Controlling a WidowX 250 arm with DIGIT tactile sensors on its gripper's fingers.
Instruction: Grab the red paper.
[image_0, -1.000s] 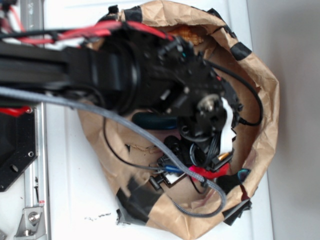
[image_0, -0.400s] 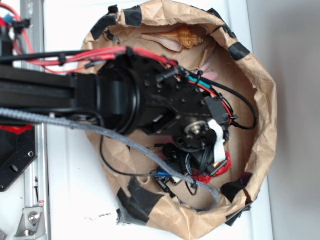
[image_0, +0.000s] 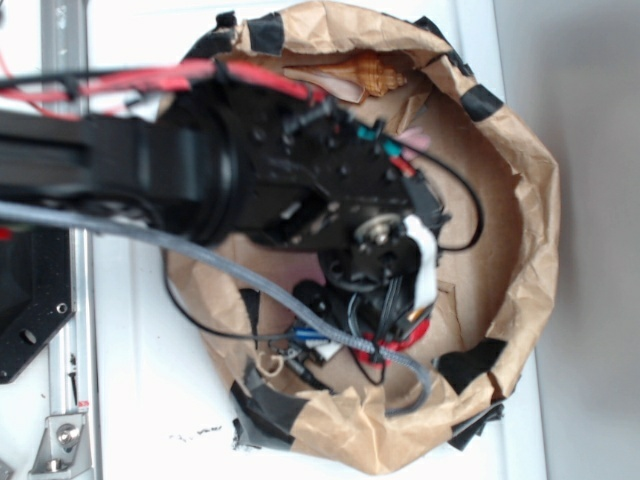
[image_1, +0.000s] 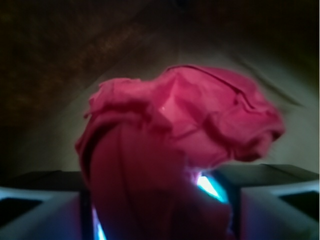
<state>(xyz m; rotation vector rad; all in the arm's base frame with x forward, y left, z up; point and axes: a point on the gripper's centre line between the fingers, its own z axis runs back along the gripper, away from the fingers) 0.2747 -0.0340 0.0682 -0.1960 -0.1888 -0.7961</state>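
Reached into the paper bag (image_0: 525, 200) near its lower rim. Gripper (image_1: 160, 210) closing on the red paper (image_1: 175, 150) (jaws on both sides, wad between).

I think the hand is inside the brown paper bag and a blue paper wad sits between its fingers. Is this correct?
Not quite. The paper between the fingers of the hand is red, not blue, as the wrist view shows. The rest stands: in the exterior view the hand is inside the brown paper bag.
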